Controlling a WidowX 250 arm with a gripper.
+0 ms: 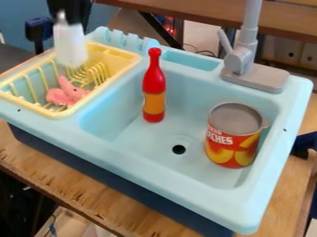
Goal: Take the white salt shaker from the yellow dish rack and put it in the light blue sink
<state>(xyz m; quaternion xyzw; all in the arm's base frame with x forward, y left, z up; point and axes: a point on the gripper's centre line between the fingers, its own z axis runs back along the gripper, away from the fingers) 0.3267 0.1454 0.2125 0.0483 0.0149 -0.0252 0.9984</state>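
The black gripper [74, 10] is at the bench's far left, above the left end of the light blue sink unit [142, 162], with a blurred white bottle [69, 44] directly below it. How far apart the jaws stand, and whether they have hold of the bottle, I cannot tell. The bottle looks upright over the far part of the yellow dish rack [133, 56]; whether its base touches the rack is unclear. A pink toy [64, 94] lies in the rack's near part. In the basin, a red bottle [154, 90] with an orange label stands near the left wall, and a peach can [234, 139] stands upright by the right wall. The drain hole [179, 149] is between them, toward the near edge. A grey tap [238, 62] rises from the far rim, near its right corner.
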